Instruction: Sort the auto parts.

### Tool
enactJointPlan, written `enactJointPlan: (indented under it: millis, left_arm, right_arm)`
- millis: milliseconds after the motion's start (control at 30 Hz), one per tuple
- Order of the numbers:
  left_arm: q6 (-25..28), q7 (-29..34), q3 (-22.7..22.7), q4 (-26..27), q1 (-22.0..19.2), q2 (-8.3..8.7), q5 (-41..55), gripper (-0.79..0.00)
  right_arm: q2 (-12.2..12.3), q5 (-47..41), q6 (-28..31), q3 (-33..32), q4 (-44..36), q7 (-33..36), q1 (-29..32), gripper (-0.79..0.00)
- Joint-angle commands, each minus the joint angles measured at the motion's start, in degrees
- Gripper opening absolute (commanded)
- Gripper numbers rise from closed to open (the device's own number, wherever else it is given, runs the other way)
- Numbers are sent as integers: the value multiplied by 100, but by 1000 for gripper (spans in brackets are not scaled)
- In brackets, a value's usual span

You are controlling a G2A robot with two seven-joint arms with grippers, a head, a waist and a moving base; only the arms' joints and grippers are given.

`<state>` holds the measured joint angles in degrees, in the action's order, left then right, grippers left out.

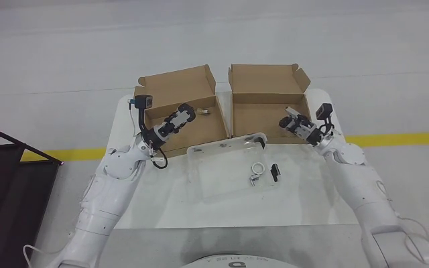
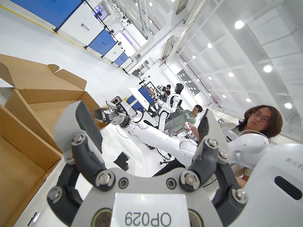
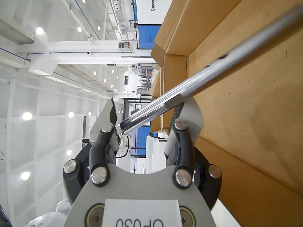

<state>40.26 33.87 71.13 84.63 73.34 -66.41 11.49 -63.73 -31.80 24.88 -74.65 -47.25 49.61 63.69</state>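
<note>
The right box (image 1: 258, 115) lies directly under the right gripper (image 3: 146, 113), letting go of the metal rod (image 3: 213, 72), whose long axis juts from the jaws across the box floor. The left gripper (image 2: 144, 119) hangs released and empty over the left box (image 1: 208, 130).

Bright overhead light. Ceiling lamps (image 2: 239, 24) blow out white; wrist views fisheye-bent at edges. Soft shadow inside 1 o'clock box (image 3: 260, 128); rod (image 3: 213, 72) glints.

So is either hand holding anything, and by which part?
Right hand is letting go of a metal rod close to one end, the rest sticking out over the cardboard box. Left hand is open, holding nothing.
</note>
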Motion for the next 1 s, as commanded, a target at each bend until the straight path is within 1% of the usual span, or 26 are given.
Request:
enactJointPlan:
  millis: [0,167,200,233,267,500,733,867,967]
  left_arm:
    - [0,0,0,0,0,0,0,0]
    - [0,0,0,0,0,0,0,0]
    - [0,0,0,0,0,0,0,0]
    - [0,0,0,0,0,0,0,0]
    - [0,0,0,0,0,0,0,0]
    - [0,0,0,0,0,0,0,0]
    - [0,0,0,0,0,0,0,0]
    - [0,0,0,0,0,0,0,0]
    - [0,0,0,0,0,0,0,0]
  right_arm:
    - [-2,31,-13,0,-17,-26,3,-117]
    - [-18,66,-57,15,-74,-64,-1,-92]
    - [-21,78,-63,20,-100,-65,-3,-71]
    - [-23,79,-57,20,-135,-59,-4,-15]
    - [-25,77,-42,20,-176,-36,0,0]
    - [-13,115,-29,-12,-634,139,119,0]
    - [53,378,-260,-35,-1281,619,349,0]
    - [105,479,-42,-235,-1754,484,560,0]
    - [154,604,509,-432,-2367,521,837,0]
